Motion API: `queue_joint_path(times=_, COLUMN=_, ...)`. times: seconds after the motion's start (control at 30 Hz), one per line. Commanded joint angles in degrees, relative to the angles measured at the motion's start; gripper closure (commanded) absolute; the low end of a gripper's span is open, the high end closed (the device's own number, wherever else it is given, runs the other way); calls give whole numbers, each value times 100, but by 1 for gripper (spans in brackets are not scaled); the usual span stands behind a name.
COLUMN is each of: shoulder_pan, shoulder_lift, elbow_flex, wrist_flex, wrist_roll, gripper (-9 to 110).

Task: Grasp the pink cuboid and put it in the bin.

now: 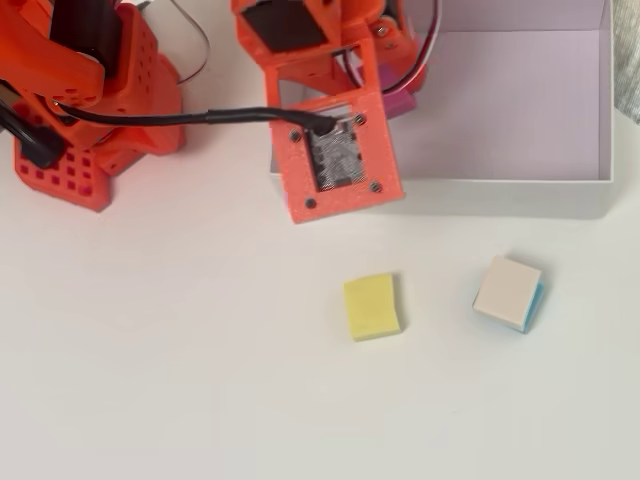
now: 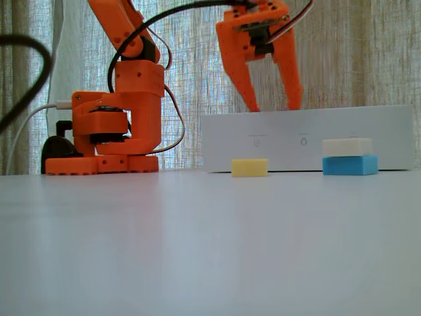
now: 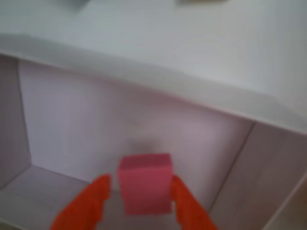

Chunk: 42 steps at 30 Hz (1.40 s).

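The pink cuboid (image 3: pixel 145 184) stands on edge between my orange fingers (image 3: pixel 93 199), and my gripper (image 3: pixel 141 191) is opening to release it, just above the floor of the bin (image 3: pixel 96 120). In the overhead view only a pink corner (image 1: pixel 401 103) shows under the arm, inside the bin's (image 1: pixel 520 195) left end. From the fixed view my gripper (image 2: pixel 273 107) points down with its tips at the top edge of the bin's front wall (image 2: pixel 309 125). That wall hides the cuboid there.
A yellow block (image 1: pixel 372 306) and a beige-topped blue block (image 1: pixel 509 292) lie on the white table in front of the bin. The arm's orange base (image 1: pixel 85 110) stands at the left, with a black cable (image 1: pixel 190 118) running to the wrist.
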Motion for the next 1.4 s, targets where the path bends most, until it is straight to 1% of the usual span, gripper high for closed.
queue_joint_path(times=0.0, shoulder_pan=-70, shoulder_lift=475, elbow_flex=246, wrist_flex=-431, wrist_roll=-53, gripper=60)
queue_joint_path(times=0.2, shoulder_pan=44, shoulder_lift=659, elbow_flex=211, wrist_flex=-1055, wrist_roll=-316, gripper=60)
queue_joint_path(times=0.3, shoulder_pan=501, shoulder_lift=905, elbow_flex=-255, wrist_flex=-1195, wrist_roll=-325, gripper=60)
queue_joint_path(times=0.47, shoulder_pan=2057, shoulder_lift=993, elbow_flex=-1477, wrist_flex=-1767, wrist_roll=-325, gripper=65)
queue_joint_path(times=0.5, shoulder_pan=2435, shoulder_lift=958, elbow_flex=-1731, wrist_flex=-1986, wrist_roll=-325, gripper=67)
queue_joint_path(times=0.6, shoulder_pan=3542, shoulder_lift=976, elbow_flex=-2294, wrist_flex=-2742, wrist_roll=-264, gripper=68)
queue_joint_path(times=0.67, shoulder_pan=4210, shoulder_lift=1125, elbow_flex=-2399, wrist_flex=-3076, wrist_roll=-141, gripper=68)
queue_joint_path(times=0.77, shoulder_pan=5063, shoulder_lift=1679, elbow_flex=-2074, wrist_flex=-3138, wrist_roll=149, gripper=68)
queue_joint_path(times=0.9, shoulder_pan=5484, shoulder_lift=3146, elbow_flex=-325, wrist_flex=-2856, wrist_roll=211, gripper=69)
queue_joint_path(times=0.93, shoulder_pan=5511, shoulder_lift=3595, elbow_flex=141, wrist_flex=-2672, wrist_roll=202, gripper=72)
queue_joint_path(times=1.13, shoulder_pan=5467, shoulder_lift=5722, elbow_flex=2101, wrist_flex=-914, wrist_roll=202, gripper=81)
queue_joint_path(times=1.27, shoulder_pan=5502, shoulder_lift=6460, elbow_flex=2777, wrist_flex=132, wrist_roll=202, gripper=83)
queue_joint_path(times=1.37, shoulder_pan=5493, shoulder_lift=6460, elbow_flex=2918, wrist_flex=431, wrist_roll=202, gripper=89)
